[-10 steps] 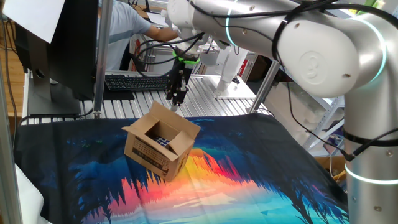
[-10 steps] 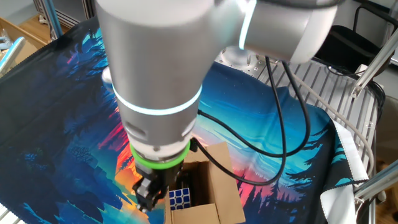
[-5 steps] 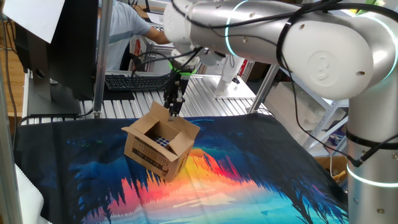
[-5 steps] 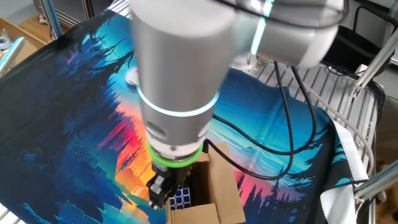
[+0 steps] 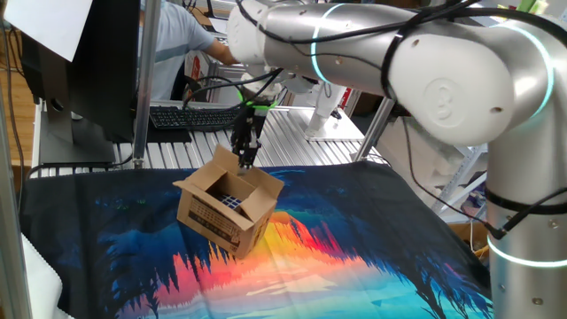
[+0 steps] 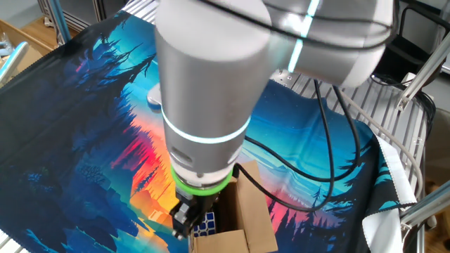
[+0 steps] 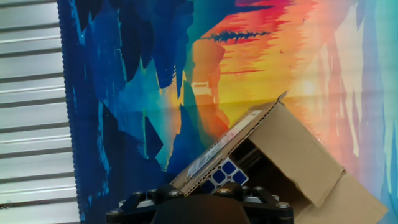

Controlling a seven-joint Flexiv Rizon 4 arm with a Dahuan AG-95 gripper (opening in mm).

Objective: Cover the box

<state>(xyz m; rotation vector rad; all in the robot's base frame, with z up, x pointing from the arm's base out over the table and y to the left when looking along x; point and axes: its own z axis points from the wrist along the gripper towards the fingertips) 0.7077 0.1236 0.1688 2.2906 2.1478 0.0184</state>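
The box [image 5: 229,206] sits open on the worktop's printed cloth [image 5: 354,257], a puzzle cube [image 7: 227,175] inside, while the hand [image 5: 244,156], empty and apparently part-open, hangs at its twelve-o'clock flap [image 5: 228,165], seemingly to fold it shut.

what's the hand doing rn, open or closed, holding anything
Hand: at the raised back flap of the box; it is part-open; whether it grips the flap cannot be told.
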